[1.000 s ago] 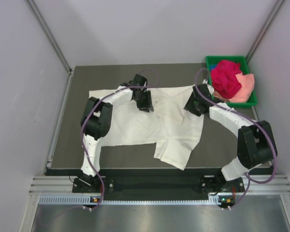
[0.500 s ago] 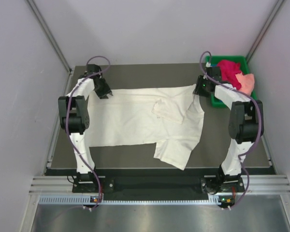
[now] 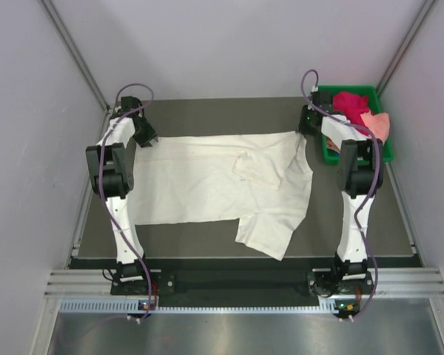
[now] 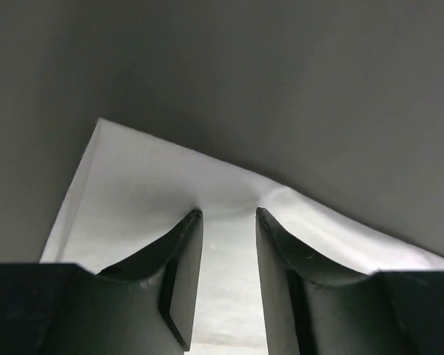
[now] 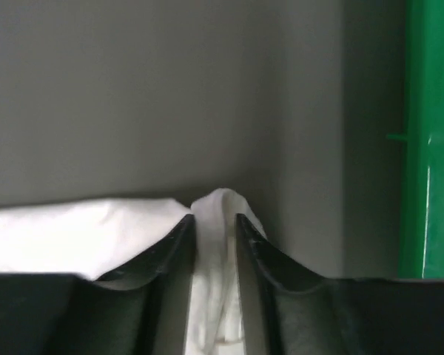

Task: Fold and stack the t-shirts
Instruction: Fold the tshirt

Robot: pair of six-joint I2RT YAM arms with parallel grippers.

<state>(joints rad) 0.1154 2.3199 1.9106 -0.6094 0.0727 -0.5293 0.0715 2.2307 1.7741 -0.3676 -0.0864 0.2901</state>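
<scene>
The cream-white t-shirt (image 3: 207, 181) lies spread on the dark table, its far edge pulled straight between my two grippers. My left gripper (image 3: 149, 140) is at the shirt's far left corner. In the left wrist view its jaws (image 4: 228, 212) stand narrowly apart with white cloth (image 4: 148, 177) beneath them. My right gripper (image 3: 304, 131) is at the far right corner, shut on a bunched fold of the shirt (image 5: 214, 217). The magenta-red t-shirt (image 3: 349, 103) and the peach-pink t-shirt (image 3: 379, 124) lie crumpled in the tray.
The green plastic tray (image 3: 340, 91) stands at the far right corner of the table, close beside my right gripper; its wall shows in the right wrist view (image 5: 429, 148). A sleeve fold (image 3: 255, 168) lies on the shirt. Grey walls enclose the table.
Both grippers have moved outward and away from me, from the shirt's middle to its far corners. The far edge is now drawn straight and a fold remains right of centre.
</scene>
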